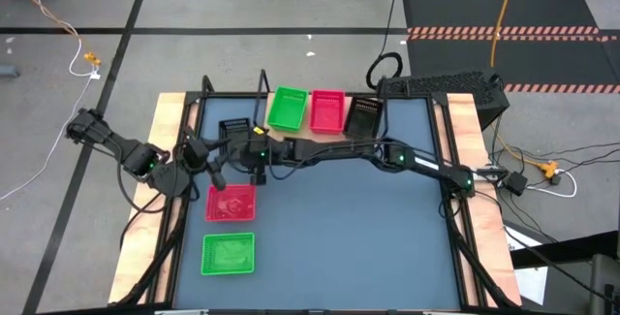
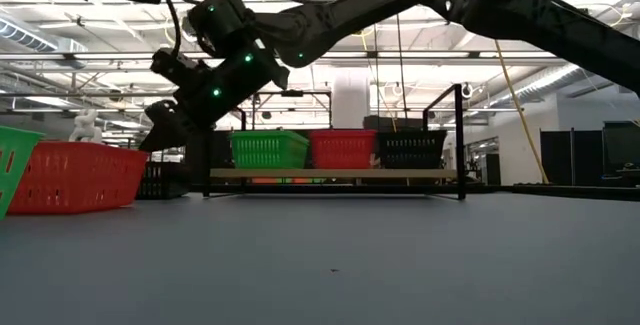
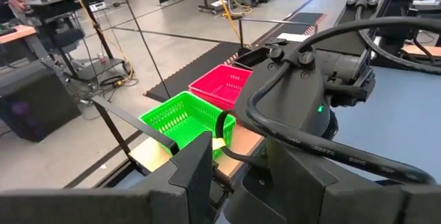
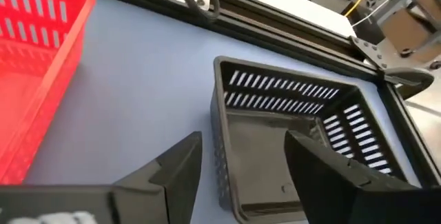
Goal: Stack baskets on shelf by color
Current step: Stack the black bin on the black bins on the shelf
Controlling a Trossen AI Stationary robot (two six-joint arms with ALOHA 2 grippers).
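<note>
Sitting along the upper middle of the high view: the shelf [image 1: 291, 141], carrying a green basket [image 1: 287, 108], a red basket [image 1: 327, 110] and a black basket [image 1: 362, 116] side by side, green leftmost, black rightmost. Lying on the blue-grey bench [image 1: 368, 237] at lower left of that view: a second red basket [image 1: 231, 203], and just below it a second green basket [image 1: 229, 254]. Resting at the shelf's left end, on the bench: another black basket [image 4: 289, 141], upright and empty.

Reaching across from the right side of the high view toward centre-left: the right gripper [image 4: 241, 156], hovering right over that black basket, jaws spread apart, one finger [image 4: 176, 165] outside the near wall, the other above the basket's inside, nothing grasped.

Hanging close beside it at left of centre: the left gripper [image 1: 215, 172], above the bench near the red basket; jaws released, holding nothing.
</note>
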